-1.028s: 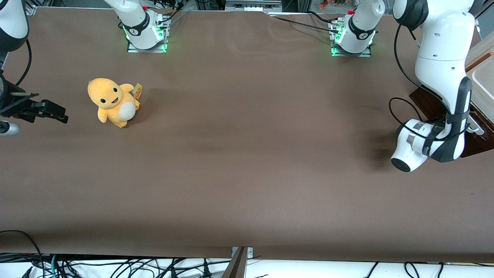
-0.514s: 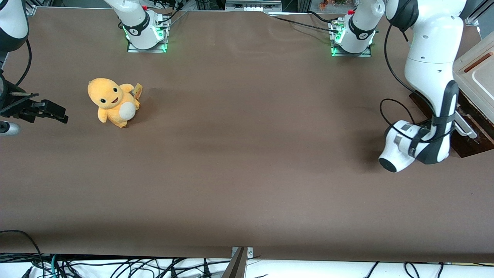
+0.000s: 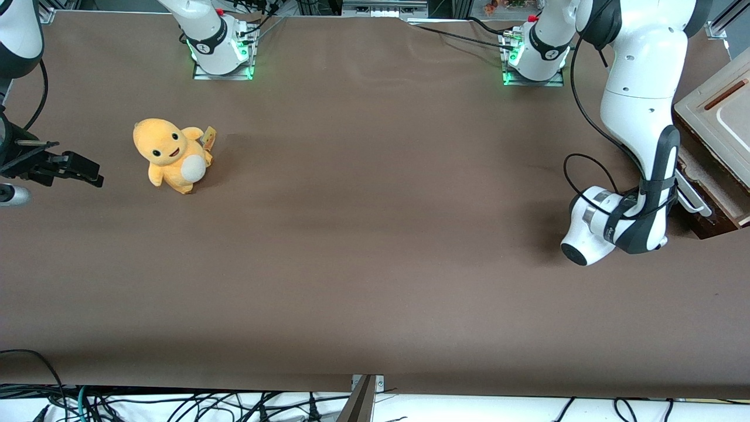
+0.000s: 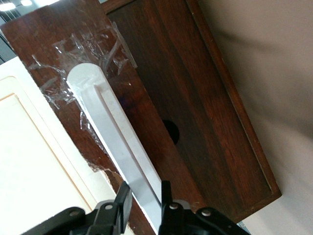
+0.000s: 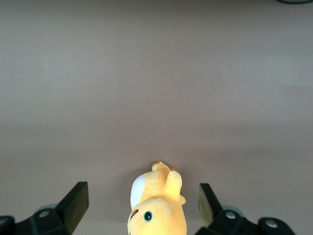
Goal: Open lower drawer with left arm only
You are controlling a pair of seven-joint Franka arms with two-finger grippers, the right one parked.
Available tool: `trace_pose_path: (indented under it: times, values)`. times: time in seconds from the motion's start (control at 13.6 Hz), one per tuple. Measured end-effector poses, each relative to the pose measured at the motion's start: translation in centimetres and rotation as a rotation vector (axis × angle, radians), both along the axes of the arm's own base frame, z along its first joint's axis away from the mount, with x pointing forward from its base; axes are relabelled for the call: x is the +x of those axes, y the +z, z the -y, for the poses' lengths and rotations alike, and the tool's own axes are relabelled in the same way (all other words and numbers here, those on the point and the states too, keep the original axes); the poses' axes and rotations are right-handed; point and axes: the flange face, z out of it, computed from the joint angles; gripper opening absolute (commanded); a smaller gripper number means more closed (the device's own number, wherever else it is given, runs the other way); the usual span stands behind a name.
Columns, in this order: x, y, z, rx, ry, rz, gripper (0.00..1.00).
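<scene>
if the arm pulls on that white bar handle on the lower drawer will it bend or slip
Probably stiff: the white bar handle looks like solid moulded plastic. The claw is shut on it, yet its smooth surface may slip. Clear tape around its end on the lower drawer hints the mount could be weak.

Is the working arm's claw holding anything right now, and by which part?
Yes: the claw is closed on the lower drawer, gripping its white bar handle near one end.
</scene>
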Motion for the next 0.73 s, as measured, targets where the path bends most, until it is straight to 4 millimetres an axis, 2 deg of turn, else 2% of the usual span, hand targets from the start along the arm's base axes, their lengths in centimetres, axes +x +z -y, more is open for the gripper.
trace_pose_path:
  times: [0.07, 0.15, 0.22, 0.29, 0.51, 0.73]
  values:
    - [0.2, 0.1, 0.3, -0.012, 0.002, -0.001, 0.56]
    - [0.5, 0.3, 1.3, -0.041, 0.002, -0.002, 0.77]
    - [1.0, 0.4, 2.7, -0.074, -0.004, 0.006, 0.83]
    - [1.5, 0.7, 3.9, -0.093, -0.012, 0.018, 1.0]
    - [3.5, 2.8, 5.9, -0.178, 0.041, 0.093, 1.0]
    - [5.4, 6.0, 7.4, -0.352, 0.179, 0.203, 1.0]
